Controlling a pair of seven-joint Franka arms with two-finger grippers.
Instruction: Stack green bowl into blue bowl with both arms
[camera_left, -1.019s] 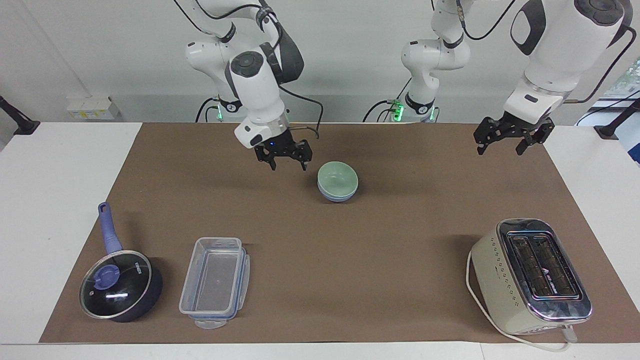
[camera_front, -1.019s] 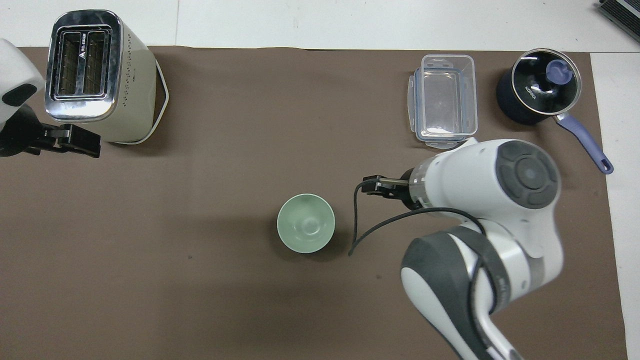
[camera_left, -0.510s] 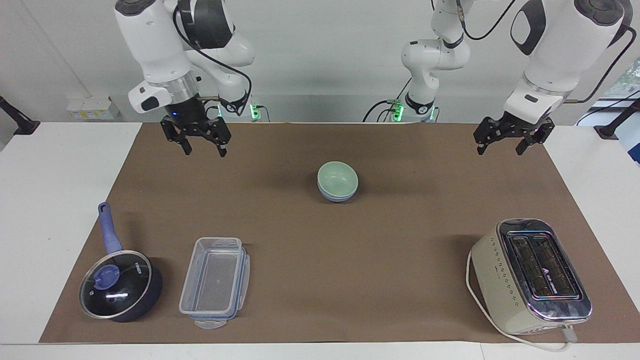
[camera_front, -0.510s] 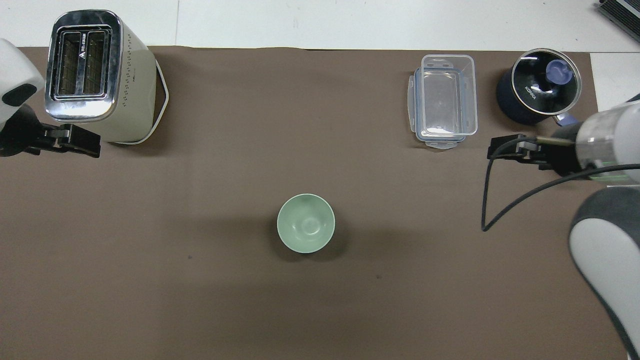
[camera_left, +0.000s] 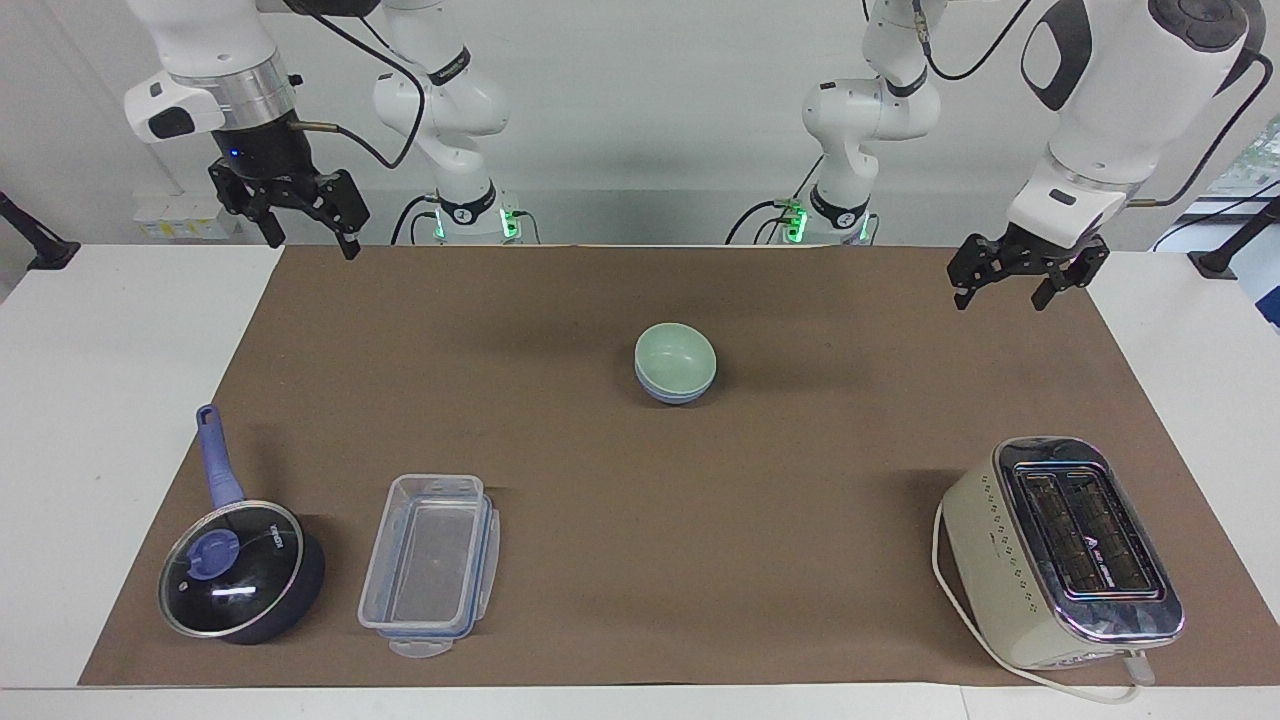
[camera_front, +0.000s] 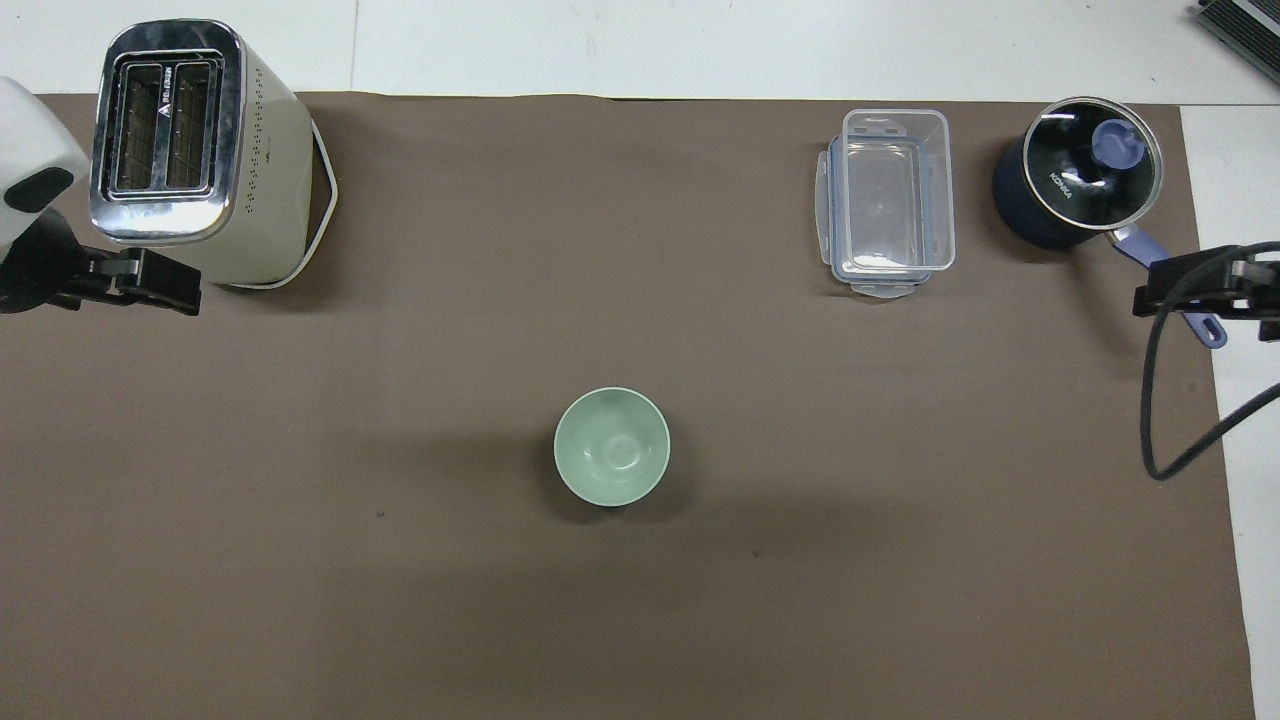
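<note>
Mid-mat we find the green bowl (camera_left: 675, 353) nested in the blue bowl (camera_left: 672, 391), left gripper (camera_left: 1015, 287) raised, fingers spread, holding nothing, right gripper (camera_left: 300, 228) raised, likewise spread, both well apart from the bowls.

right gripper (camera_left: 305, 238) swung away from beside the stacked bowls, raised over the mat's corner at its own end
</note>
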